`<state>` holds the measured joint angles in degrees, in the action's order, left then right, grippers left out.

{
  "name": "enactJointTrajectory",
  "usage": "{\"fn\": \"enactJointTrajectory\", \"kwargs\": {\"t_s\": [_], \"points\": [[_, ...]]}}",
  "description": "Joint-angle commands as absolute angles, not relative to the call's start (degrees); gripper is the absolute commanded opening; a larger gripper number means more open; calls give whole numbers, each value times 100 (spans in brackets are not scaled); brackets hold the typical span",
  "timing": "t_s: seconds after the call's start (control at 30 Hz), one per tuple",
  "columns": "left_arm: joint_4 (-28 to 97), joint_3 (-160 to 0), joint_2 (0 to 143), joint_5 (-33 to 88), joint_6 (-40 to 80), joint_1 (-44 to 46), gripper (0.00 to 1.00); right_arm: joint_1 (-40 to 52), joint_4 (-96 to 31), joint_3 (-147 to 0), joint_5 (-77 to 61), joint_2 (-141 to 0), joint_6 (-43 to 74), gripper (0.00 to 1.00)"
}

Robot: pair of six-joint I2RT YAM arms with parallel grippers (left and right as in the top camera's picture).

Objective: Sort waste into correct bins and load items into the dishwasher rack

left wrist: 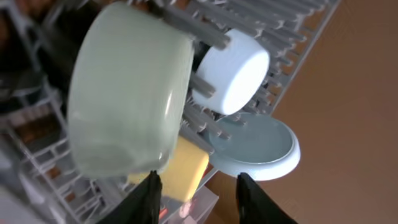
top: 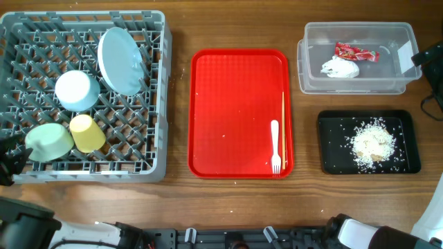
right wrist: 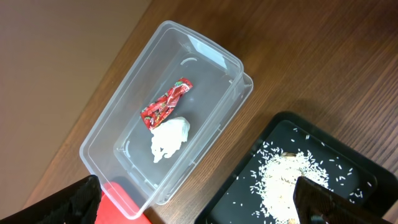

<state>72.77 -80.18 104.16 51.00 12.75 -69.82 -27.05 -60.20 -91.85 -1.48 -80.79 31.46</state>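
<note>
Looking down on a wooden desk (top: 173, 200), a big grey dish rack (top: 160, 104) sits at 9 o'clock. Inside it, a pale blue plate (top: 120, 60) stands on edge at 1 o'clock and a pale blue bowl (top: 77, 90) rests near the middle. A yellow cup (top: 87, 133) and a light green bowl (top: 50, 142) lie side by side at 7 o'clock. A flat red tray (top: 235, 104) fills the centre of the desk. A white fork (top: 275, 146) and thin wooden chopsticks (top: 283, 128) lie just beside each other near its 4 o'clock corner. At 2 o'clock a clear tub (top: 353, 28) holds a red wrapper (top: 356, 52) and a white tissue (top: 340, 68), touching. At 4 o'clock a black tray (top: 332, 149) holds a heap of rice (top: 374, 142). The left fingers (left wrist: 147, 199) are partly open and closing, close to the green bowl in the rack. The right fingers (right wrist: 74, 202) are spread wide and empty, above the tub and the black tray.
</note>
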Motion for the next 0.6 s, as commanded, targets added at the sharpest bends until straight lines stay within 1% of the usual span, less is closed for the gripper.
{"fn": "enactJointTrajectory", "kwargs": {"t_s": [0.0,0.1,0.17,0.2,0.23,0.3,0.5,0.57], "points": [[7491,-8101,9662,4224,1223,-7002,4,-2703,-6010,-9181,-158,-8117,3168,100],[7456,-8101,9098,4145,1337,-6976,4,-2703,-6010,-9181,-158,-8117,3168,100],[7135,-8101,8687,4093,1481,-6864,4,-2703,-6010,-9181,-158,-8117,3168,100],[6925,-8101,8547,3822,1638,-6753,4,-2703,-6010,-9181,-158,-8117,3166,100],[6733,-8101,8444,3304,1964,-6598,4,-2703,-6010,-9181,-158,-8117,3168,100],[6458,-8088,8444,1999,2698,-6082,4,-2703,-6010,-9181,-158,-8117,3168,100],[5811,-8079,9080,1184,2746,-4633,4,-2703,-6010,-9181,-158,-8117,3168,100],[5594,-8079,9321,661,2749,-4185,4,-2703,-6010,-9181,-158,-8117,3166,100]]}}
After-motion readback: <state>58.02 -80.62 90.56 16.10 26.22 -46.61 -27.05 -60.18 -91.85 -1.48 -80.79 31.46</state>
